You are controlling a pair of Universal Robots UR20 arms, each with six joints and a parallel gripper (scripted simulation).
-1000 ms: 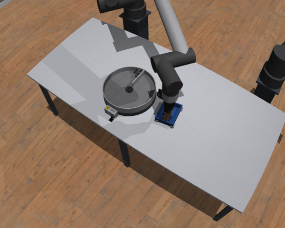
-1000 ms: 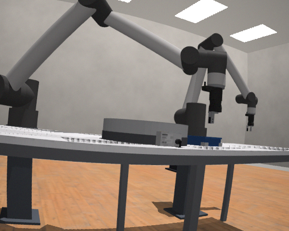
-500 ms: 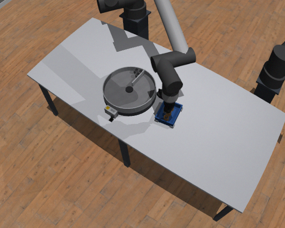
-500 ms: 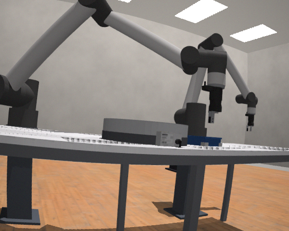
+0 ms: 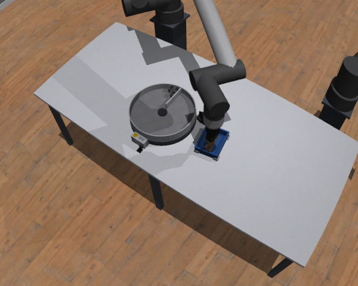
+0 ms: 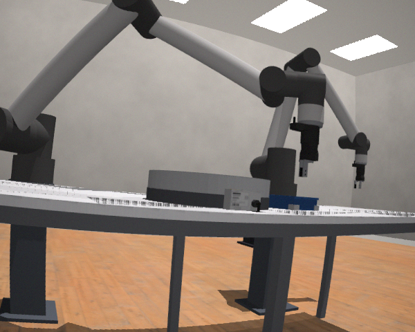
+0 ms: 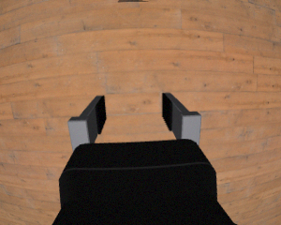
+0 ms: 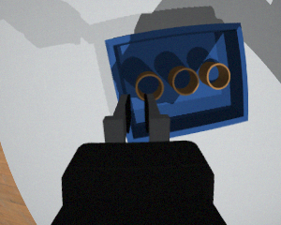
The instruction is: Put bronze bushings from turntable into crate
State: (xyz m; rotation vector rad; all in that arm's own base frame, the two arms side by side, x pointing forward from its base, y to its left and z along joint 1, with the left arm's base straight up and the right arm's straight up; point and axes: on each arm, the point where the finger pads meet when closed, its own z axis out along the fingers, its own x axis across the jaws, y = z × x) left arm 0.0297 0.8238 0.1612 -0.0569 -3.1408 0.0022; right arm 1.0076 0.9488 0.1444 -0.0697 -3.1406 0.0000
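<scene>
And the right gripper (image 6: pixel 303 168) (image 8: pixel 137 105) is hovering over the crate (image 5: pixel 221 146) (image 6: pixel 294 202) (image 8: pixel 244 75), fingers parted slightly, gripping nothing! Three bronze bushings (image 8: pixel 183 92) are standing in a row inside, the crate sitting level. Steel bushings (image 5: pixel 172 92) are clustering on the turntable (image 5: pixel 148 121) (image 6: pixel 207 182), while the left gripper (image 6: pixel 357 185) (image 7: pixel 133 106) is hanging wide open above the floor (image 5: pixel 80 215) (image 6: pixel 207 279) (image 7: pixel 136 56).

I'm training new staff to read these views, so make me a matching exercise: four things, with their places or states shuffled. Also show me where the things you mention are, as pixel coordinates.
1. Bronze bushings (image 5: pixel 209 149) (image 8: pixel 193 84)
2. Steel bushings (image 5: pixel 172 93)
3. Left pincer (image 6: pixel 357 185) (image 7: pixel 133 112)
4. Right pincer (image 5: pixel 210 140) (image 6: pixel 303 176) (image 8: pixel 138 112)

A. Above the crate (image 5: pixel 223 144) (image 6: pixel 293 202) (image 8: pixel 244 70), fingers narrowly apart
B. On the turntable (image 5: pixel 148 120) (image 6: pixel 207 180)
C. Over the floor, fingers wide apart
D. Inside the crate

Pairs: 1-D, 2-B, 3-C, 4-A
</scene>
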